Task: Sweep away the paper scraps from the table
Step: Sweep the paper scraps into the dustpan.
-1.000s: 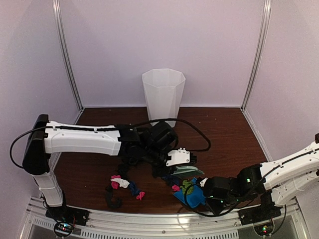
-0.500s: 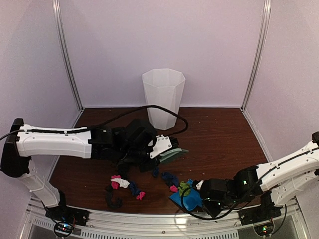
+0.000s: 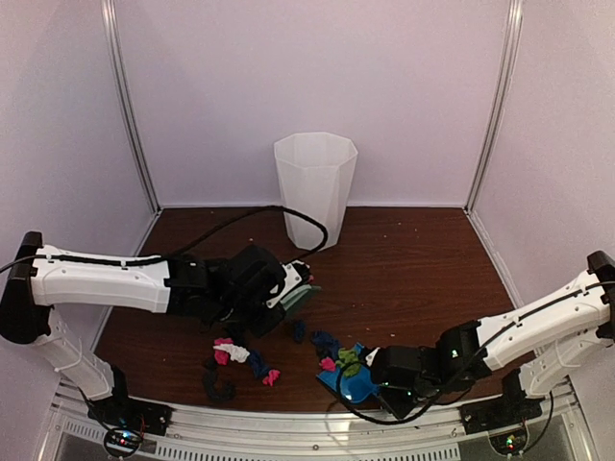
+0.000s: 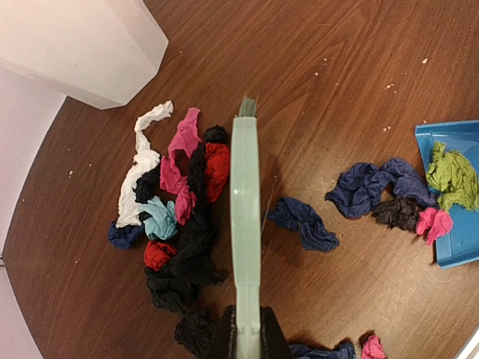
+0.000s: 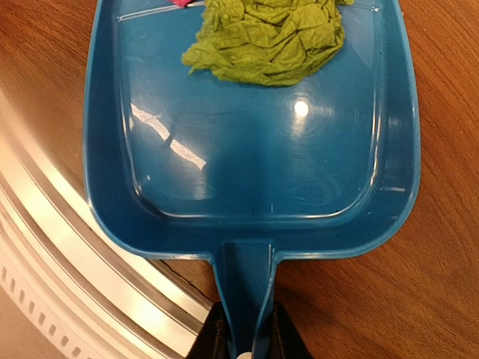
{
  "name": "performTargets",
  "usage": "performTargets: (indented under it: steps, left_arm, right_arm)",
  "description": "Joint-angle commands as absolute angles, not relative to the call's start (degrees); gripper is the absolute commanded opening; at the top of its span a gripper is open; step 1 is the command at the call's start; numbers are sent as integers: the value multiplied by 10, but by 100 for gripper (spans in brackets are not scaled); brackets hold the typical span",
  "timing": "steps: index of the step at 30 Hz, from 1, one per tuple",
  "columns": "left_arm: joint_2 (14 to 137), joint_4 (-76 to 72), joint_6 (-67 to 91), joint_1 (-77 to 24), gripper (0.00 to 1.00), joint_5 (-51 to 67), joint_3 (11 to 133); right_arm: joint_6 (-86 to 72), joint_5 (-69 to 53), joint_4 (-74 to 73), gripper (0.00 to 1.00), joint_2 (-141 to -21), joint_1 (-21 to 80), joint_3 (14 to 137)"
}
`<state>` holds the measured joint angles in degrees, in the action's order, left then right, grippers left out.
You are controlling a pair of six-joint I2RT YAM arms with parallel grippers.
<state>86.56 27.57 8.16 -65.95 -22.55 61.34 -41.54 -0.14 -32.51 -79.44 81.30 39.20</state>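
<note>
Drawing the left end effector [image 4: 247, 333], pinched on the mint-green hand brush [image 4: 245, 209], back from the blue dustpan [image 5: 254, 149]; sliding the right end effector [image 5: 247, 336], clamped on the pan's handle, leftward after it. Probably resetting for another stroke. Leaves most paper scraps [image 4: 179, 224] on the table [image 4: 337, 67] beside the brush, away from the pan; navy scraps [image 4: 303, 224] between brush and pan; one green wad [image 5: 269, 34] inside.

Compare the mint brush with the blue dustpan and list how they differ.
The brush is pale mint and narrow; the dustpan is deep blue and broad. The brush carries nothing; the dustpan holds a green scrap. The left tool grips the brush, the right tool the dustpan. Shared: each is clamped at one end.
</note>
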Motion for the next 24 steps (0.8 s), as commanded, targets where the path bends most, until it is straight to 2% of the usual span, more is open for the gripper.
performTargets:
  steps: [1,12,24]
  left_arm:
    - [854,271,117,-656,0,-240,605]
    - [896,259,102,-656,0,-171,617]
    - [903,270,109,-657,0,-181,642]
  right_arm:
    - [-401,-3,-325,0,-817,817,395]
    - [-389,12,-331,0,-851,816,418]
    - [-414,2,-492,0,-808,816,479]
